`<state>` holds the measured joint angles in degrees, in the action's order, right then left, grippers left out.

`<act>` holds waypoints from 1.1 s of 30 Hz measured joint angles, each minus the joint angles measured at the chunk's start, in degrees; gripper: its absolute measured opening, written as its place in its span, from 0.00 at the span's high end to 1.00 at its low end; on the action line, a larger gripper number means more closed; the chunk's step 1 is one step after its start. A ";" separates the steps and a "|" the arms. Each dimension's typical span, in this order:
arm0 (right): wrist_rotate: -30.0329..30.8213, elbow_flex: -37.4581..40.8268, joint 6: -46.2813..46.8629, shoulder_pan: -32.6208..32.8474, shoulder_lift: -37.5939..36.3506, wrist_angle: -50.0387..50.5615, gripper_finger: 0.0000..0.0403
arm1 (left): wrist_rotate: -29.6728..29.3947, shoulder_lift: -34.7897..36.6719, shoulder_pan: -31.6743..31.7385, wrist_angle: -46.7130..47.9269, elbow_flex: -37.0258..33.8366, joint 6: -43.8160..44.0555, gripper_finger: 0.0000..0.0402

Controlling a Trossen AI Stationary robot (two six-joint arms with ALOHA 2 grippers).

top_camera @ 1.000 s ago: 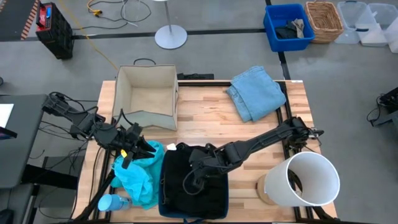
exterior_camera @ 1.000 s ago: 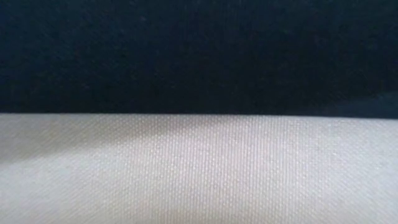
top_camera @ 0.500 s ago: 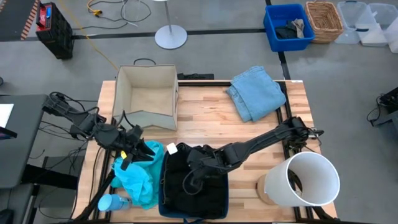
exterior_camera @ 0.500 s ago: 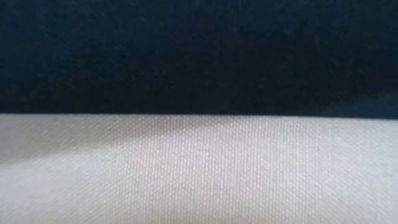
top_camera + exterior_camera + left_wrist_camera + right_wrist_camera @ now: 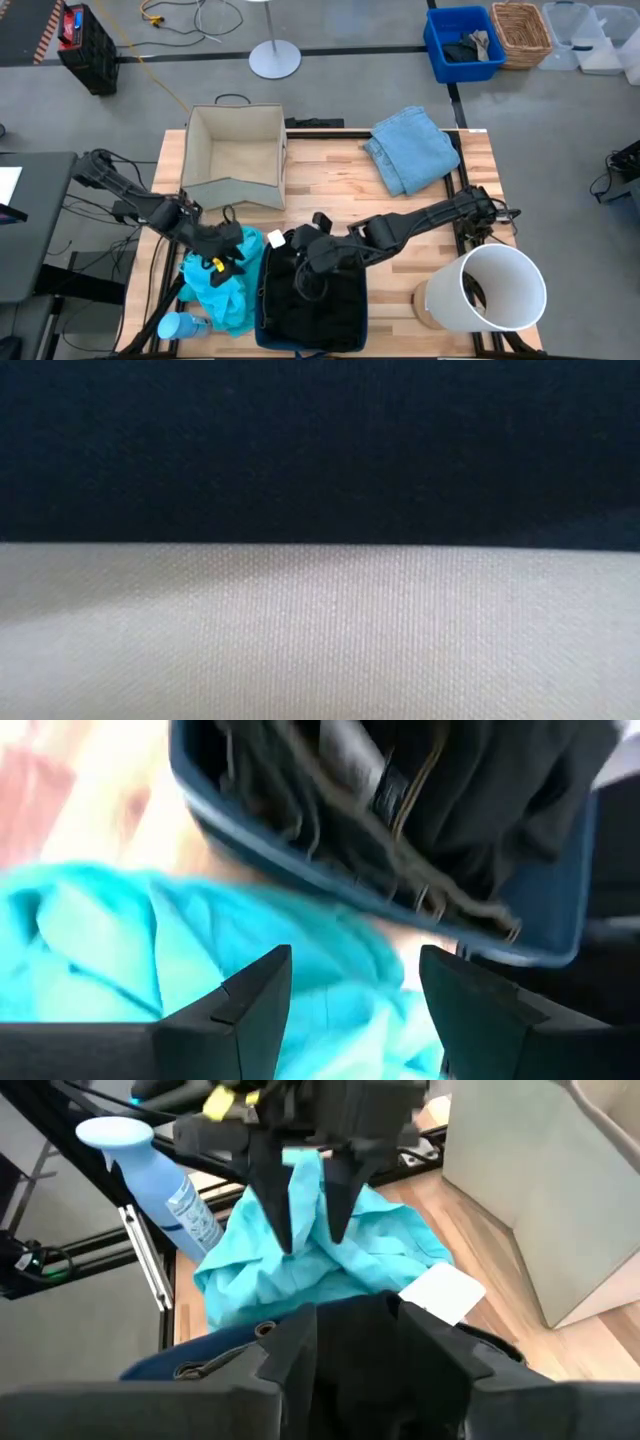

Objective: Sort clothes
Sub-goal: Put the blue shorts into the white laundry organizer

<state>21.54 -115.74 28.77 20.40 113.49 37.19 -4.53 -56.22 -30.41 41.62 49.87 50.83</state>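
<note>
Left gripper (image 5: 228, 255), lower left of the high view: fingers parted over the bright teal garment (image 5: 222, 285), gripping nothing. Right gripper (image 5: 312, 252), lower centre: fingers opening above the black garment (image 5: 318, 300), which fills a dark blue bin (image 5: 262, 335). Light blue denim garment (image 5: 412, 148) lies folded at the table's (image 5: 330, 205) upper right.

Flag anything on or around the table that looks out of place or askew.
The white bin stands upright at the table's right front corner. The teal garment lies crumpled on the table's front left. Cloth blocks the low view entirely.
</note>
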 joint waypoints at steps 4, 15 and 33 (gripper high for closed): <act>0.05 0.00 0.09 -0.41 0.09 0.15 0.60 | 4.07 -2.82 0.00 4.44 0.00 2.08 0.47; 0.04 0.00 0.31 -1.07 0.11 0.06 0.62 | 11.26 -12.40 0.01 9.36 0.00 1.43 0.49; 0.04 0.00 1.26 -1.05 0.11 0.15 0.62 | 13.28 -29.76 0.07 7.93 0.00 -6.68 0.49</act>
<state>21.58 -115.74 30.04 19.35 113.60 37.34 8.75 -85.99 -30.35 49.55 49.87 44.14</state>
